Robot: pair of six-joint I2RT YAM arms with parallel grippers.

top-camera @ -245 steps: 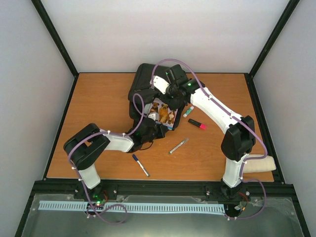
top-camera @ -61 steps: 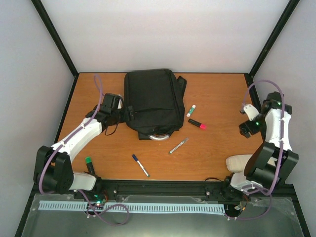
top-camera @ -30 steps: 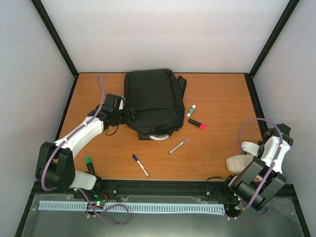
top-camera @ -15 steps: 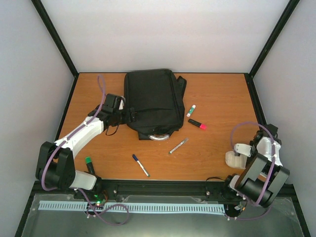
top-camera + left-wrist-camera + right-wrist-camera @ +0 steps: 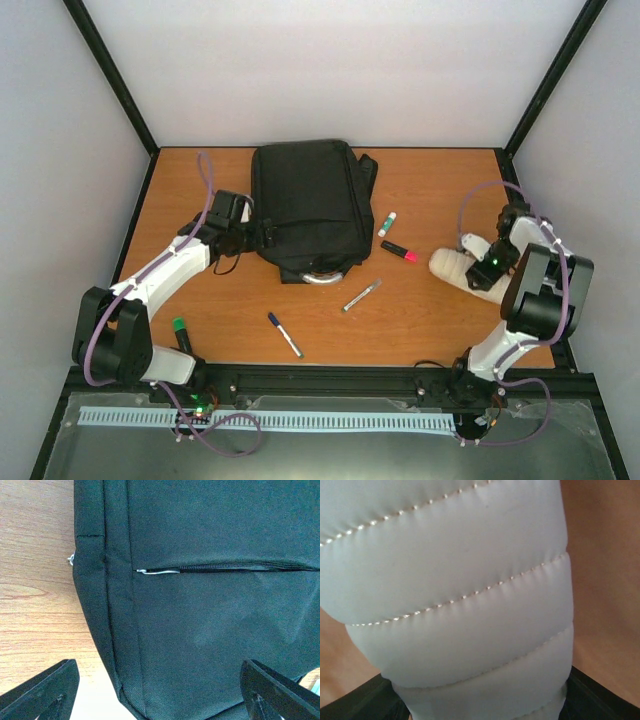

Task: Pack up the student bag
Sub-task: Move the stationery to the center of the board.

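The student bag (image 5: 305,205) lies flat at the far middle of the table (image 5: 200,180), its grey handle (image 5: 322,278) toward the arms. From what shows, its zipper (image 5: 225,568) looks drawn closed. The left pincer (image 5: 243,233) hovers at the bag's left edge with its 2 fingers spread wide and nothing between them. It is probably there to steady that side or reach the zipper pull (image 5: 157,571) so the bag can be opened. The right pincer (image 5: 478,272) is pinching a beige quilted pouch (image 5: 450,266) near 1 end, and the padding bulges out between its fingers in the right wrist view. The pouch points leftward, well apart from the bag, which suggests it is meant to go inside. 2 markers (image 5: 397,250) and 2 pens (image 5: 361,295) lie loose between bag and arms, not yet packed.
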